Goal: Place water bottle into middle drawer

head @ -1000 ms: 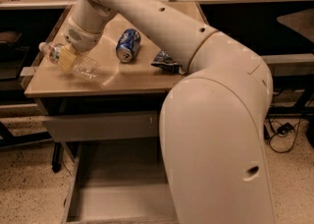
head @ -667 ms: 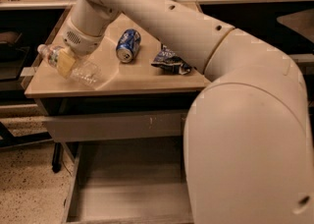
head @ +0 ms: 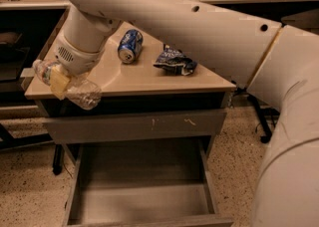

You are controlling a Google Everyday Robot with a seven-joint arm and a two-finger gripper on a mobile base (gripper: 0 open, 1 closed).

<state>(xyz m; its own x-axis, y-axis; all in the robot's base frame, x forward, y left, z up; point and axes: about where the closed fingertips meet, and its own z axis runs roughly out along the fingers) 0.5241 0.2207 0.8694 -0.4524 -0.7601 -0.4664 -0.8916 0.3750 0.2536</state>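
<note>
The gripper (head: 60,81) hangs at the front left corner of the desk (head: 142,77), at the end of the wide white arm (head: 199,27) that sweeps in from the right side of the view; its fingers (head: 58,86) are closed round the water bottle (head: 82,93), with one pale yellowish pad pressed across the bottle's middle; the bottle is clear and ribbed, tilted with its cap end up and to the left and its base down and to the right; the base juts past the desk's front edge, above the floor and left of centre over the drawers; the middle drawer (head: 144,202) stands pulled out low in the view, its pale inner floor bare and its low side walls showing on either hand; above it sits a shut grey drawer front (head: 134,124) with pale scratch marks; on the desk top a blue soda can (head: 129,46) lies on its side near the arm's wrist; just to its right, apart from it, lies a crumpled dark blue packet (head: 174,61); the bottle is well above the open drawer and touches neither it nor the can
</note>
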